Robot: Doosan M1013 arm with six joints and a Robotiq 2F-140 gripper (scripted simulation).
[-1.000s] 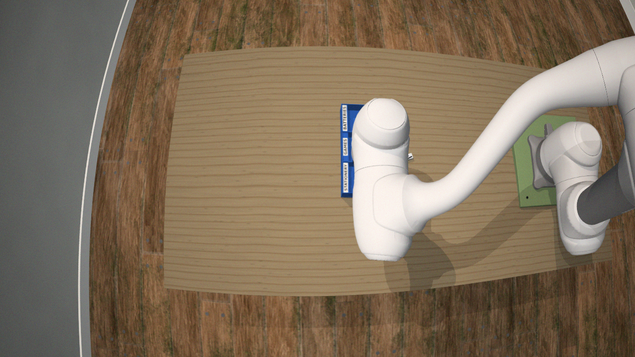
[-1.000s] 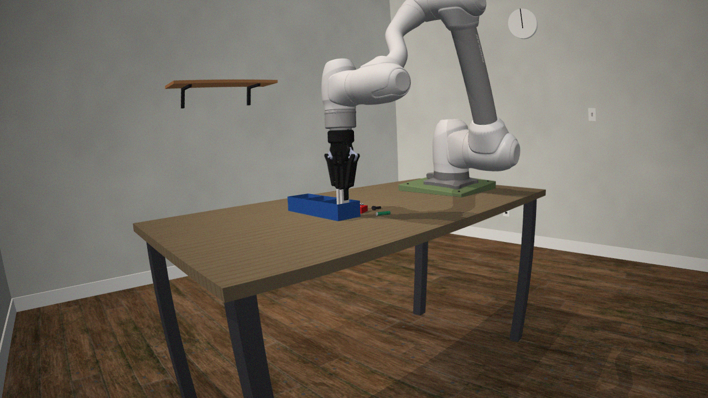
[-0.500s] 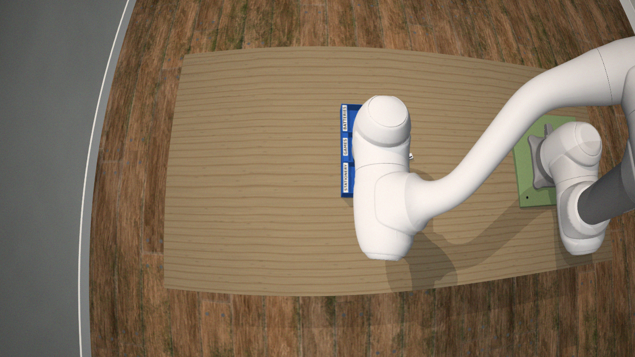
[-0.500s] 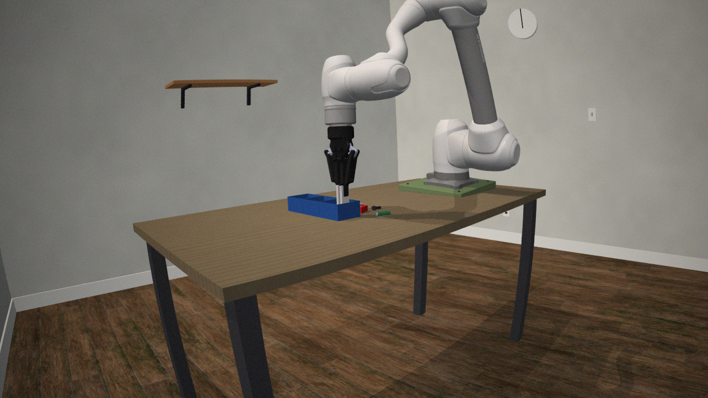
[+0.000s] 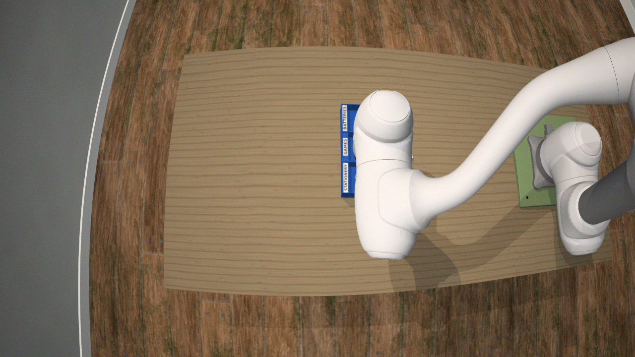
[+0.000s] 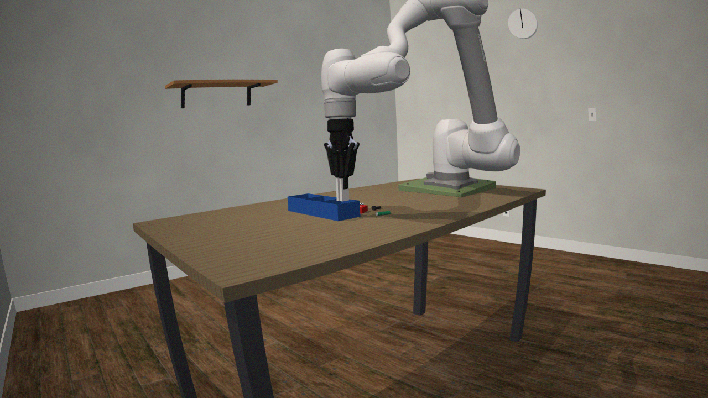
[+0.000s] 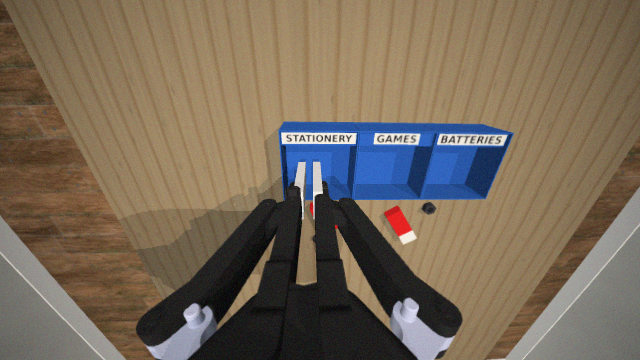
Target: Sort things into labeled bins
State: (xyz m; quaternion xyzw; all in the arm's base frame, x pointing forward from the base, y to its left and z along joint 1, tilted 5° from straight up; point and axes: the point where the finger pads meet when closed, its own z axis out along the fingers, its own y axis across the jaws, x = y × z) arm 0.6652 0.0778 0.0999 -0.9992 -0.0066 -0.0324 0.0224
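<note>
Setting: a plain indoor room, fitted like a small robot lab. Evidence: white jointed arm [image 5: 479, 164] [image 6: 376, 74] bolted via green base plate [image 5: 525, 195] [image 6: 410, 188] near one short edge of a wood-grain tabletop [image 5: 248, 177] [image 6: 237, 247]. Dark straight legs under its corners. Plank floor [image 5: 266, 326] [image 6: 346, 336], grey walls, white baseboard, wall clock [image 6: 522, 23], bracketed shelf [image 6: 222, 83], switch plate [image 6: 591, 114].

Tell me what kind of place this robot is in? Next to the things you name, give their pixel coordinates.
Probably a robot workroom or lab. A big white arm [image 5: 479, 177] [image 6: 376, 74] is mounted on a wooden table [image 5: 257, 177] [image 6: 247, 242], and labelled blue bins [image 5: 348, 194] [image 6: 316, 208] [image 7: 356, 170] sit there for sorting small things.
</note>
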